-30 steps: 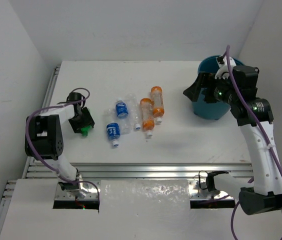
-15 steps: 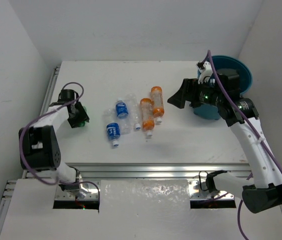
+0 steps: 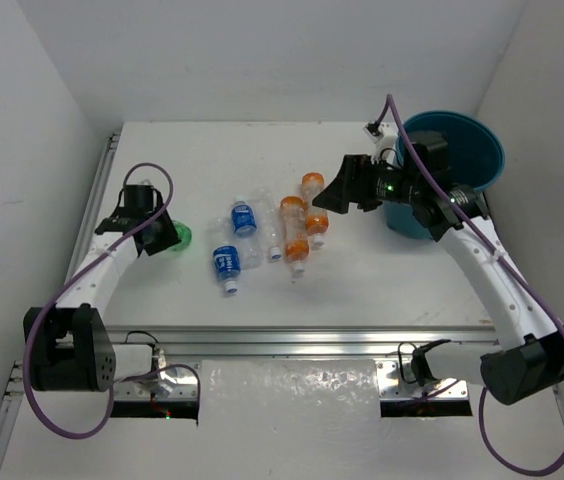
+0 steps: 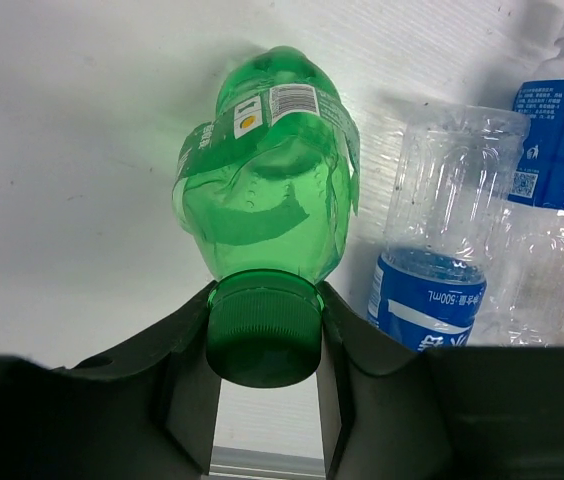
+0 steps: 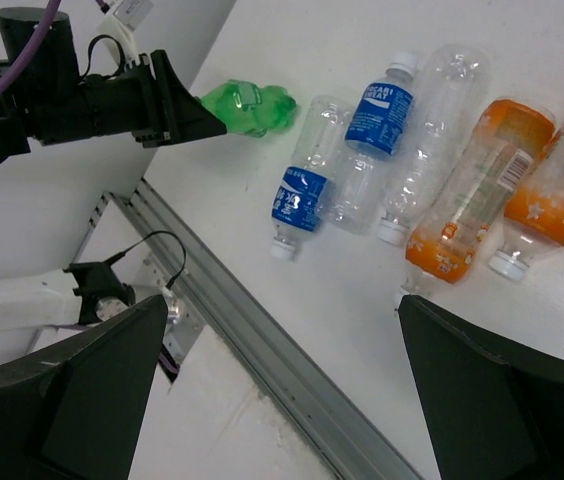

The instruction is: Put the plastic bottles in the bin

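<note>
My left gripper point(image 3: 165, 236) is shut on the cap of the crushed green bottle point(image 3: 181, 237) at the table's left; in the left wrist view the cap point(image 4: 262, 332) sits between both fingers and the body point(image 4: 262, 200) points away. My right gripper point(image 3: 328, 196) is wide open and empty, hovering over the orange bottles point(image 3: 293, 228); its fingers point(image 5: 62, 400) frame the wrist view. Two blue-labelled clear bottles point(image 3: 243, 217) point(image 3: 226, 259), a plain clear one point(image 5: 432, 130) and two orange ones point(image 5: 477, 190) point(image 5: 562, 190) lie side by side mid-table. The teal bin point(image 3: 467, 150) stands far right.
A metal rail point(image 3: 292, 340) runs along the table's near edge. White walls close in the left, back and right sides. The right arm's purple cable point(image 3: 402, 130) loops up next to the bin. The left gripper point(image 5: 177, 105) with the green bottle point(image 5: 247, 108) shows in the right wrist view.
My right gripper has swung left from over the bin to above the orange bottles. My left arm has changed pose, and the gripper has turned and risen with the green bottle.
</note>
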`<state>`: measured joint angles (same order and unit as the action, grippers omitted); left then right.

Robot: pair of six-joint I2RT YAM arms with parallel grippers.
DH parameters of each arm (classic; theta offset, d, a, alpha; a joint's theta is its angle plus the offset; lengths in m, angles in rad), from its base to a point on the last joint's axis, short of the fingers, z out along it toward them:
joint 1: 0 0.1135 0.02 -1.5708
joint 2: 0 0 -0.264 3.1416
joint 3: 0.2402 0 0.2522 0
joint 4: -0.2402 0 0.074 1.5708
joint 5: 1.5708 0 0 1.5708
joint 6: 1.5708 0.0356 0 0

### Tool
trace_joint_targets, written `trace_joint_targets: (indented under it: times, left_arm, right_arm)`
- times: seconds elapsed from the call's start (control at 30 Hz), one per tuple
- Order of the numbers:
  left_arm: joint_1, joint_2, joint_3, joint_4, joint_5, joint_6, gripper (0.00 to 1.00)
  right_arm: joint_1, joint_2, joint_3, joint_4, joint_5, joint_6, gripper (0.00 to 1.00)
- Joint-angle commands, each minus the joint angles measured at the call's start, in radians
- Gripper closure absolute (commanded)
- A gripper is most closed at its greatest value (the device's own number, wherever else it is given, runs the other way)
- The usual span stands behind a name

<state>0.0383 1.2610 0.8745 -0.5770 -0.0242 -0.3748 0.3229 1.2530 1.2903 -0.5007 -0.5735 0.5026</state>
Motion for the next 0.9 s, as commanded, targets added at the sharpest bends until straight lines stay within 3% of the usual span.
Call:
trace_joint_targets:
  times: [0.0,0.5,0.67,0.77,0.87]
  left_arm:
    - [0.002,-0.032,0.007,0.034,-0.005,0.014,1.00]
    - [-0.031,-0.170,0.113,-0.104,-0.036,0.014,1.00]
    - [-0.066,-0.248,0.165,-0.161,0.020,0.028,1.00]
    - [-0.081,-0.337,0.182,-0.166,0.102,0.046,1.00]
    - [-0.084,-0.445,0.166,-0.124,0.205,0.050,1.00]
  right_arm:
    - [0.016,0.003,0.020,0.056,0.003,0.014,0.01]
    - [0.071,0.100,0.018,0.076,0.009,-0.004,0.01]
    - [0.186,0.163,0.001,0.238,-0.081,-0.042,0.01]
    - [0.226,0.233,0.027,0.284,-0.005,0.097,0.01]
    - [0.252,0.276,0.011,0.333,0.138,0.350,0.01]
